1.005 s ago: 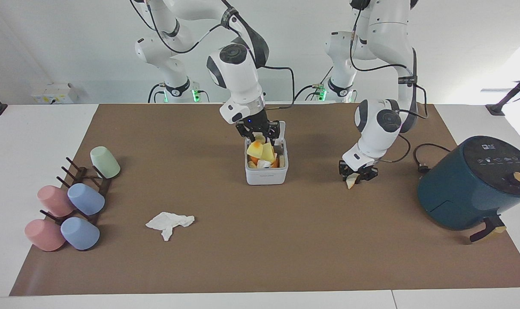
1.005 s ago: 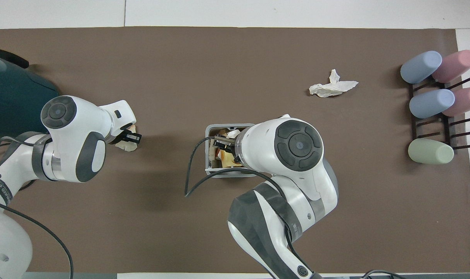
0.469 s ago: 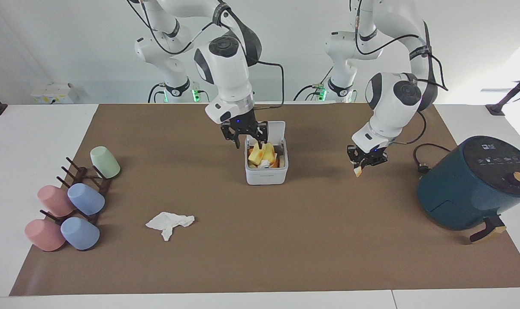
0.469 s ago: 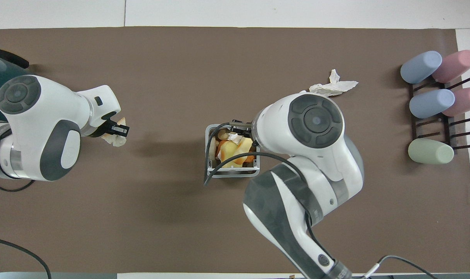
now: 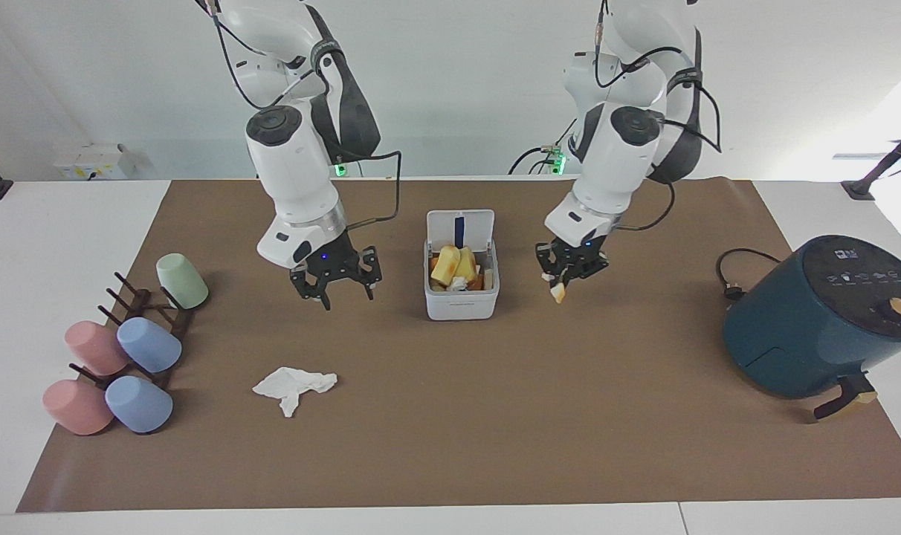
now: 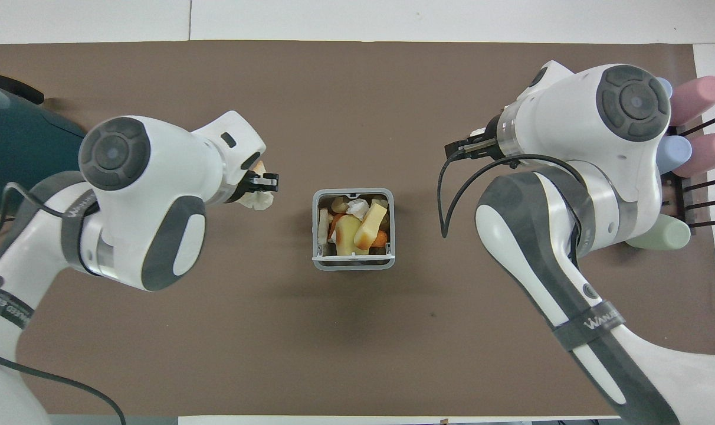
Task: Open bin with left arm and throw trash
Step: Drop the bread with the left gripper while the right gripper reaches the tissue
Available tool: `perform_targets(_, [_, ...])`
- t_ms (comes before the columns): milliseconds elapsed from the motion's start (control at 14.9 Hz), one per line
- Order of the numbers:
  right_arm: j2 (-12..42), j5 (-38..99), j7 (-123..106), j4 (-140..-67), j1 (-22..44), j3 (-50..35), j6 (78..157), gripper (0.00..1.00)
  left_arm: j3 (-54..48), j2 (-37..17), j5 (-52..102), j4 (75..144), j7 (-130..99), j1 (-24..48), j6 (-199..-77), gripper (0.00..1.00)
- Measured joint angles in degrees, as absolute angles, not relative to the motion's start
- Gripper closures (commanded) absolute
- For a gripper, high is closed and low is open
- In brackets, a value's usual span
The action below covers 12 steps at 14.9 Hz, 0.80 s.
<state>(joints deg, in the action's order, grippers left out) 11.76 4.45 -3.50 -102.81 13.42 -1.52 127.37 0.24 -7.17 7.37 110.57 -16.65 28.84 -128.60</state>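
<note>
The white bin (image 5: 462, 305) stands mid-table with its lid (image 5: 473, 223) upright and open. Several yellow and orange scraps (image 5: 452, 265) lie inside; they also show in the overhead view (image 6: 357, 227). My left gripper (image 5: 567, 281) is shut on the pale cream wedge (image 5: 558, 293) and holds it above the mat, beside the bin toward the left arm's end; the wedge also shows in the overhead view (image 6: 258, 199). My right gripper (image 5: 337, 290) is open and empty above the mat, toward the right arm's end. The crumpled white tissue (image 5: 294, 385) lies on the mat farther from the robots; the right arm hides it in the overhead view.
A dark-teal air fryer (image 5: 822, 319) stands at the left arm's end, its cable (image 5: 733, 271) on the mat. A rack with several pastel cups (image 5: 123, 349) stands at the right arm's end. A brown mat (image 5: 495, 416) covers the table.
My right gripper let go of the yellow block in the bin, rose and swung toward the cup rack's end. My left gripper lifted the cream wedge and carried it toward the bin.
</note>
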Motion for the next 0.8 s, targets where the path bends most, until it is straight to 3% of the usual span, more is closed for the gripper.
perform_targets(402, [16.95, 3.62, -28.43, -105.09, 8.80, -1.50, 141.30, 0.00, 0.03, -8.33, 11.55, 110.72, -25.80, 37.48, -134.26, 1.00])
perform_targets(469, [18.35, 3.50, -31.94, -105.12, 8.32, -1.50, 142.96, 0.00, 0.04, -8.41, 12.23, 110.75, -26.29, 38.15, -134.58, 0.93])
perform_targets(536, [19.70, 3.39, -35.53, -105.14, 7.98, -1.51, 144.24, 0.00, 0.06, -8.45, 13.00, 110.77, -26.42, 38.64, -134.71, 0.22])
perform_targets(603, [21.11, 3.37, -39.66, -105.18, 7.63, -1.50, 145.46, 0.00, 0.03, -8.47, 13.38, 110.79, -26.60, 39.07, -134.80, 0.00])
perform_targets(804, [24.70, 3.37, -48.55, -105.19, 6.51, -1.53, 148.68, 0.00, 0.05, -8.47, 13.51, 110.86, -26.96, 39.52, -134.86, 0.00])
